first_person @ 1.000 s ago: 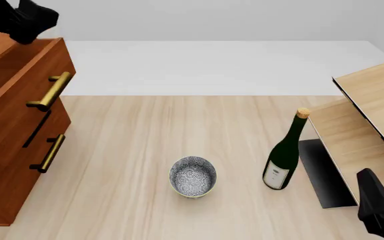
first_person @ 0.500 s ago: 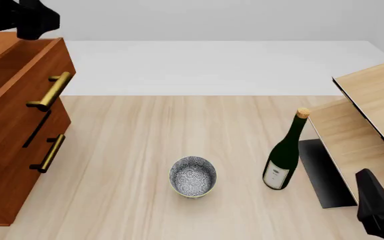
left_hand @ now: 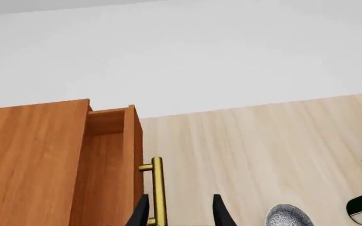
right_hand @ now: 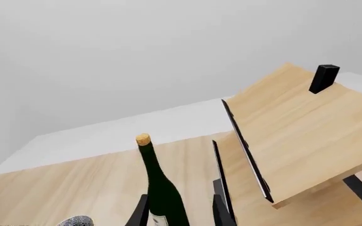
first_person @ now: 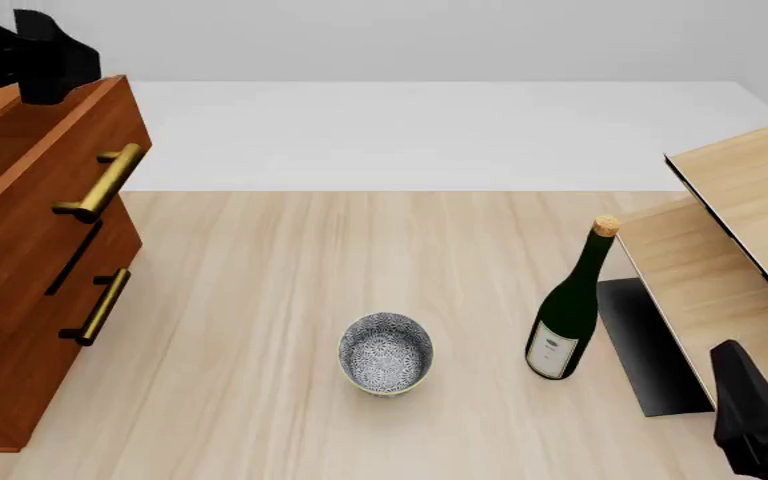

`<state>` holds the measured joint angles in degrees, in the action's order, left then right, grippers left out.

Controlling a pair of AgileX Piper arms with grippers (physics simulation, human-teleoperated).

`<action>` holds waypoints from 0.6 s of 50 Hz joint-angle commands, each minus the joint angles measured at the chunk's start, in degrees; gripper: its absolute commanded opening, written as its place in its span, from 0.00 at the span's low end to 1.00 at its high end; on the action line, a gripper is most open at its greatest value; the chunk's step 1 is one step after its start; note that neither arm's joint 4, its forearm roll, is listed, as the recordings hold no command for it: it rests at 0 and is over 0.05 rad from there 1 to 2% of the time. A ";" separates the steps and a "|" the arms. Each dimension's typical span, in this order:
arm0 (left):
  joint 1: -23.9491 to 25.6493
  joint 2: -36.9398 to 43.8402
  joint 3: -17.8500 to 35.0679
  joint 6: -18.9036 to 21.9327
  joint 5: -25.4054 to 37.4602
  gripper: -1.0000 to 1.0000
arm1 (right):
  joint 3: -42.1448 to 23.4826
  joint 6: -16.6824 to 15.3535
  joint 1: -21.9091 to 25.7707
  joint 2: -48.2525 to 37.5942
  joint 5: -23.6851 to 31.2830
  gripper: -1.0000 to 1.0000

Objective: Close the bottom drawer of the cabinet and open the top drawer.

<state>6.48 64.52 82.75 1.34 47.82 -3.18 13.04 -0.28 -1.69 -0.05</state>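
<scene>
Up above a brass handle (left_hand: 158, 188), the left gripper (left_hand: 179, 212) has its jaws apart, neither finger beside the bar. That handle sits on the top drawer (left_hand: 109, 160), pulled slightly out from the cabinet (first_person: 24, 260). Below these jaws, the bottom drawer (first_person: 37, 350) looks shut. The right gripper (right_hand: 179, 212), jaws also apart, frames a green wine bottle (right_hand: 162, 188) on the tabletop (first_person: 291, 300), near a speckled bowl (first_person: 386, 352).

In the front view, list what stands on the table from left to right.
cabinet → speckled bowl → green bottle → pale wood furniture
</scene>
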 commanded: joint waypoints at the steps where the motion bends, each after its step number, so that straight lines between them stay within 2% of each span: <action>1: -1.14 -1.52 -2.43 -1.08 -0.89 1.00 | -0.02 -0.77 0.19 0.22 0.15 1.00; 24: -4.21 -2.13 -6.63 -1.92 -2.72 1.00 | -0.23 -1.99 0.80 0.30 0.31 1.00; 26: -4.28 -1.90 -7.42 -2.04 -3.21 1.00 | 1.35 -2.08 0.98 1.51 0.03 1.00; 30: -5.18 -1.72 -7.94 -1.64 -3.63 1.00 | -0.08 -1.20 1.15 0.07 -0.09 1.00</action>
<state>2.54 62.53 76.70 -0.20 45.35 -2.98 11.45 0.51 -1.16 0.11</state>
